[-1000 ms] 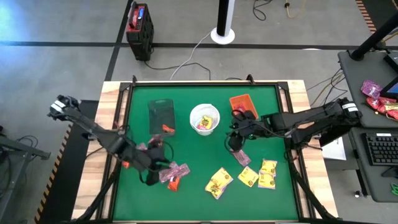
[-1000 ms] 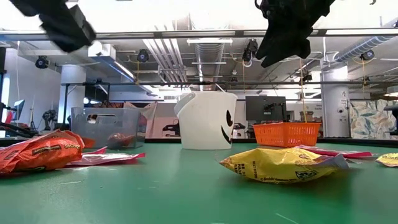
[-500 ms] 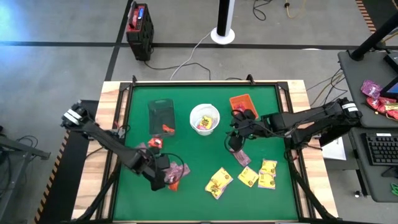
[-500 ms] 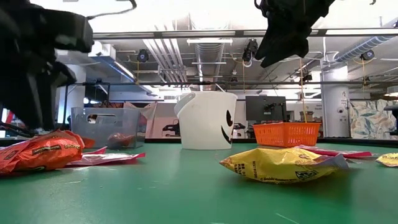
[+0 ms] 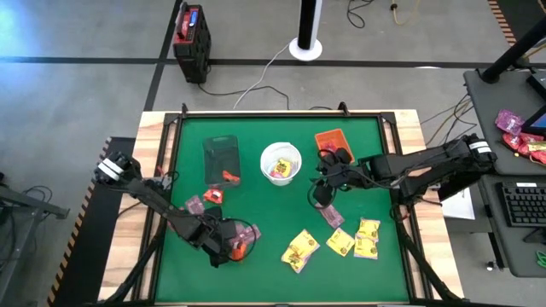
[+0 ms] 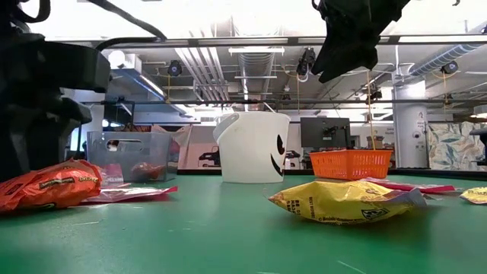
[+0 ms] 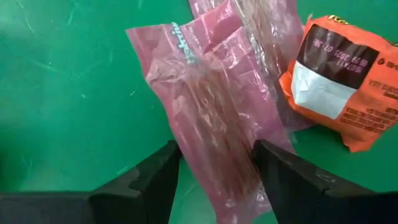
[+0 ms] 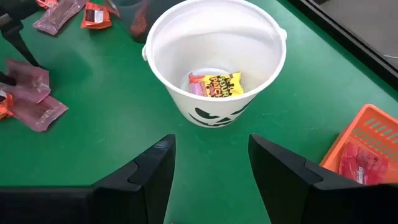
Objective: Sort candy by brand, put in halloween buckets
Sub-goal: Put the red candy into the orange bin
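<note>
Overhead, the left gripper (image 5: 229, 247) sits low over a cluster of pink packets (image 5: 246, 232) and a red-orange packet (image 5: 238, 250) on the table's (image 5: 273, 273) near-left part, while the right gripper (image 5: 322, 194) hangs between the white bucket (image 5: 281, 162) and the orange tray (image 5: 333, 141); yellow packets (image 5: 300, 248) lie well apart on the near side, and the dark tub (image 5: 222, 159) stands left of the bucket. From table height, the red-orange packet (image 6: 47, 185) lies at far left with the left arm's dark bulk over it. Through the left wrist camera, the fingers (image 7: 149, 177) are spread wide, straddling one pink packet (image 7: 211, 130), nothing gripped yet. A clean pick probably means closing across that packet's width alone, clear of its overlapping pink neighbour and the orange one (image 7: 339, 74) beside it. Through the right wrist camera, that gripper is released and empty, facing the bucket (image 8: 214, 59), which holds a yellow packet (image 8: 219, 85).
</note>
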